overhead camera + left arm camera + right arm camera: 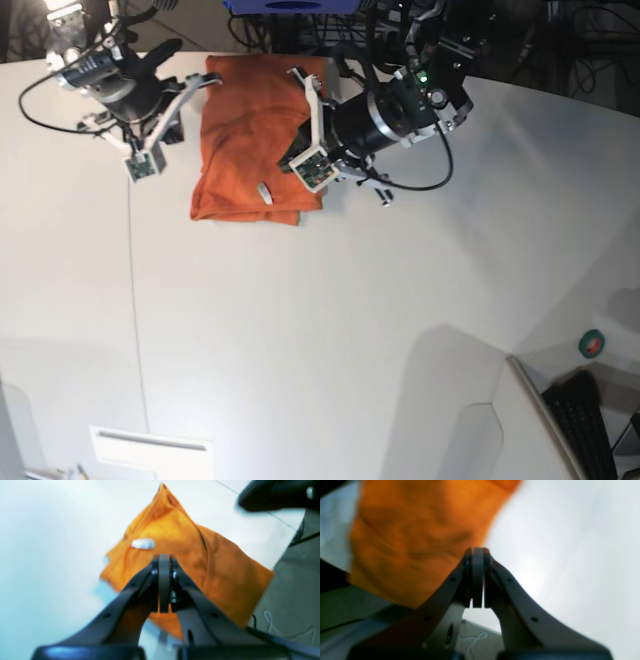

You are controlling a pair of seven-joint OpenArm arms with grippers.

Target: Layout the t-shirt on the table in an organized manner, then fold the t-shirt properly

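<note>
Two black grippers hang above the large white smooth table, each with its fingers pressed together and nothing caught between them. The plain orange short-sleeved cloth t-shirt lies folded into a compact block at the far side of the table, its far edge running up to the table's back rim. A small white neck label shows on top, close to the near edge of the fold.

The left gripper points across the shirt from the side; in its wrist view its closed tips sit just beside the label, over the cloth, though whether they touch the cloth cannot be told. In the base view this gripper lies along the shirt's right-hand edge. The right gripper is off the opposite edge of the shirt, over bare white surface, and in the base view it reaches toward the far left corner of the fold.

A thin dark seam line crosses the table to the left of the shirt. The whole near half of the table and its curved right side lie open.
</note>
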